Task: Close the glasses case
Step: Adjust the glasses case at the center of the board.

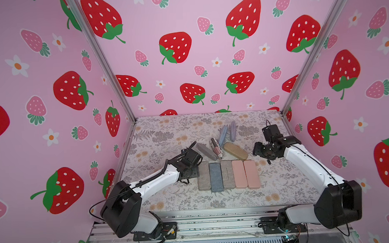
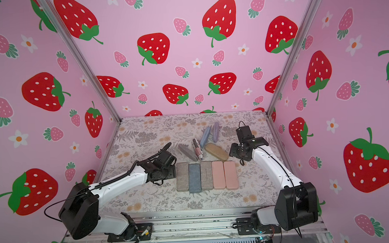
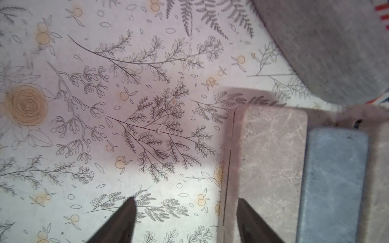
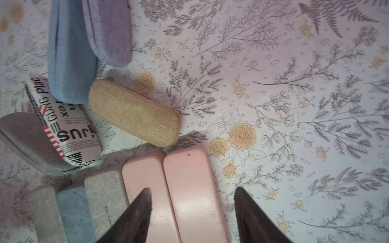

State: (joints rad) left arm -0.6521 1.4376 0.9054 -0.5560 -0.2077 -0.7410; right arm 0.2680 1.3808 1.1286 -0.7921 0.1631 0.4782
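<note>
The left gripper (image 3: 185, 199) is released, jaws spread and holding nothing. It hangs over the left edge of the beige marbled case (image 3: 271, 160), with one fingertip (image 3: 242, 206) above the lid and the other above the floral cloth (image 1: 167, 132). The right gripper (image 4: 192, 189) is also slack and empty, its jaws straddling the outer pink case (image 4: 185, 168) from above.

Those two cases are the ends of a tidy row of five in the middle of the table, lying flat and touching side by side. From the left, after the beige one, come a blue slab case (image 1: 216, 177), a grey marbled case (image 1: 227, 173) and an inner pink case (image 1: 239, 173). All five look shut.

Just beyond the row sits a looser cluster: a grey felt case (image 1: 205, 151), a newsprint case (image 1: 216, 148) and a tan woven case (image 1: 235, 150), its lid down. Farther back are a blue fabric case (image 1: 223, 132) and a lilac fabric case (image 1: 233, 128). I cannot tell which case is the one meant.
</note>
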